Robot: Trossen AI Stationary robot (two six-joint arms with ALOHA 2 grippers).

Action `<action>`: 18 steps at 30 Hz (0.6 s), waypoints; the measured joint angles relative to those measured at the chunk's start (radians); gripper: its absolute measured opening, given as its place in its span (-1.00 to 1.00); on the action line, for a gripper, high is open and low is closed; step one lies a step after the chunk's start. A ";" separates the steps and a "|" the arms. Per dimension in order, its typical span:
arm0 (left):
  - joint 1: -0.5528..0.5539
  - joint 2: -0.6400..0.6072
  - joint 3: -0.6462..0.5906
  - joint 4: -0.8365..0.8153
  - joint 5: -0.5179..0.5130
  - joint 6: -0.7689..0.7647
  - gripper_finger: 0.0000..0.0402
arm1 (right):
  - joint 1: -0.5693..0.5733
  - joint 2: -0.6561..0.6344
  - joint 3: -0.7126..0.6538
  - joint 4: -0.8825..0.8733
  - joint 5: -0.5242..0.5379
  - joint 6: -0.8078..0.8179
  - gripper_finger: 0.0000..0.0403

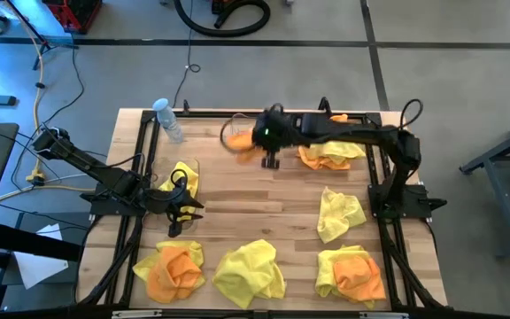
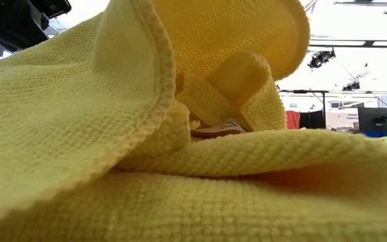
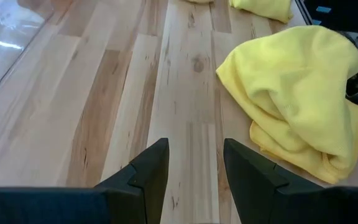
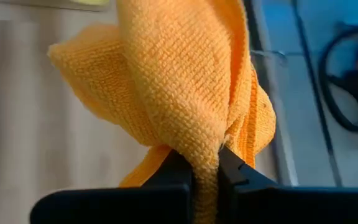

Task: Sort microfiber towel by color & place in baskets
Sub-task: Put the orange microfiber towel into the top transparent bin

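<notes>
Table (image 1: 273, 190): wooden top carrying all the towels, both baskets and a clear plastic water bottle (image 1: 168, 119) at the far left corner.
Loose towels: a yellow-and-orange pile (image 1: 172, 268), a yellow towel (image 1: 250, 273) and another yellow-and-orange pile (image 1: 352, 273) lie along the near edge; a single yellow towel (image 1: 339, 213) sits near my right arm's base; a mixed pile (image 1: 328, 152) lies at the far right.
Baskets: one see-through tub (image 1: 235, 135) at the far edge, beside my right claw; a second (image 1: 187, 173), by my left claw, holds a yellow towel (image 1: 182, 180).
Right claw (image 4: 205, 163): pinched tight on an orange towel (image 4: 185, 81), which hangs bunched from the fingers; in the high view this claw (image 1: 271, 158) is at the far-middle of the table, just beside the far tub.
Left claw (image 3: 194, 163): fingers parted, holding nothing, well above bare wood, yellow cloth near.
Step in hand: I judge it the carry of an orange towel to the far tub.
Next move: centre the claw over that tub, lower, then release so the cloth drops inside its walls.
</notes>
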 joint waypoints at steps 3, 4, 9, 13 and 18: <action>0.000 0.000 0.000 0.009 -0.004 0.000 -0.30 | -0.083 0.009 0.000 -0.001 -0.025 -0.001 -0.99; 0.000 0.000 0.000 0.010 -0.005 0.000 -0.30 | -0.109 0.018 0.001 0.001 -0.040 -0.001 -0.99; 0.000 0.000 0.000 0.009 -0.014 0.001 -0.30 | -0.191 0.096 0.000 -0.004 -0.090 -0.001 -0.99; 0.000 0.000 0.000 0.008 -0.015 0.009 -0.30 | -0.212 0.181 0.000 0.001 -0.102 -0.017 -1.00; 0.000 0.000 0.000 0.008 -0.024 0.010 -0.30 | -0.213 0.269 0.000 0.012 -0.102 -0.028 -0.99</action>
